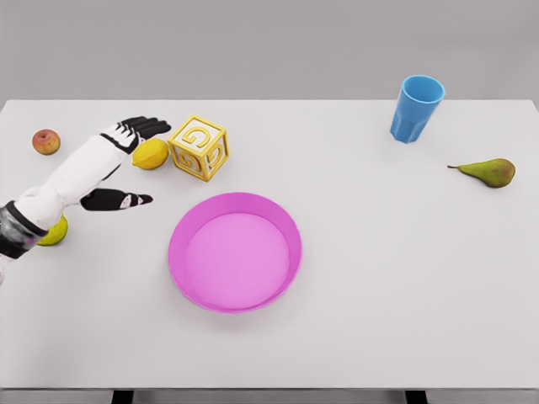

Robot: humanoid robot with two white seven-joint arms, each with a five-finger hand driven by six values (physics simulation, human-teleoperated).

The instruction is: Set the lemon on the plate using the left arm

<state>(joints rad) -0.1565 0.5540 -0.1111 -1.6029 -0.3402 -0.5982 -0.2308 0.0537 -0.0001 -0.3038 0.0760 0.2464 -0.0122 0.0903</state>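
Lemon [151, 155] oval, beside robot hand [126, 137].

Simulated tabletop test scene, plain white table [404, 295], blank grey backdrop

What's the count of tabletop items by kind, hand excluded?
Fruit: 3: apple, lemon, pear
Yellow-green ball partly hidden under the left arm: 1
Letter block: 1
Blue cup: 1
Pink plate: 1
Total: 7
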